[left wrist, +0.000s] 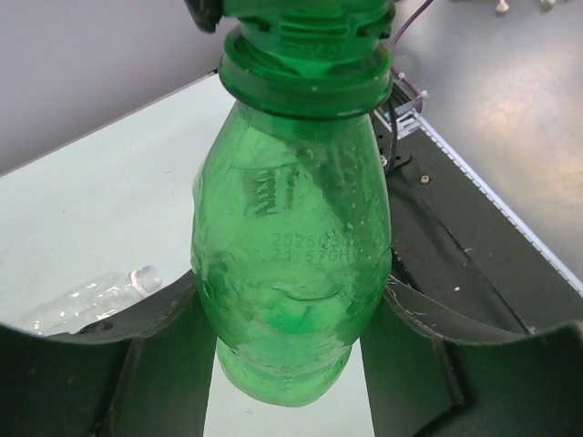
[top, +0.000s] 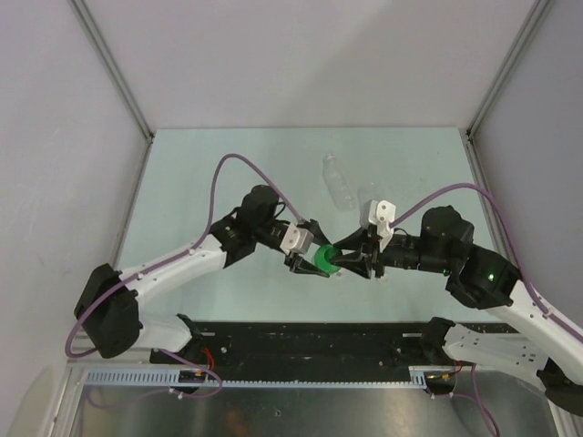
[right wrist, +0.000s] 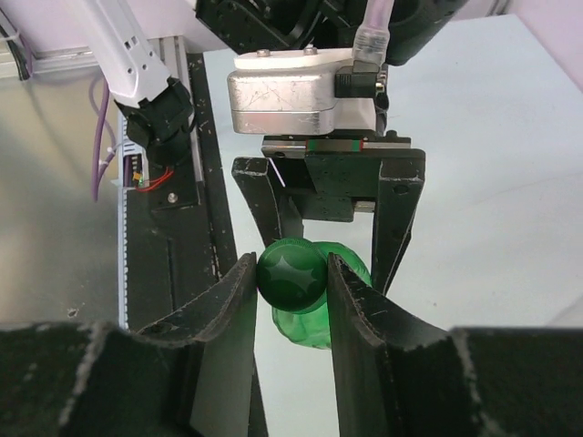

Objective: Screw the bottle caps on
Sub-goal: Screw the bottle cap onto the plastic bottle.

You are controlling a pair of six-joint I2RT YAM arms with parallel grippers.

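My left gripper (top: pixel 305 259) is shut on the body of a translucent green bottle (top: pixel 323 258), held upright above the table between the two arms. In the left wrist view the bottle (left wrist: pixel 291 264) fills the gap between the fingers (left wrist: pixel 164 355). My right gripper (top: pixel 348 259) faces it and is shut on the dark green cap (right wrist: pixel 291 273), which sits on the bottle's neck (left wrist: pixel 305 77). Behind the cap in the right wrist view are the green bottle (right wrist: pixel 332 314) and the left gripper's fingers (right wrist: pixel 396 218). A clear ribbed bottle (top: pixel 339 182) lies on the table farther back.
The clear bottle (left wrist: pixel 91 300) lies on its side on the pale green table top (top: pixel 200 173). A black base plate (top: pixel 310 341) and a metal rail (top: pixel 273 375) run along the near edge. Grey walls (top: pixel 55 137) close in the left, back and right.
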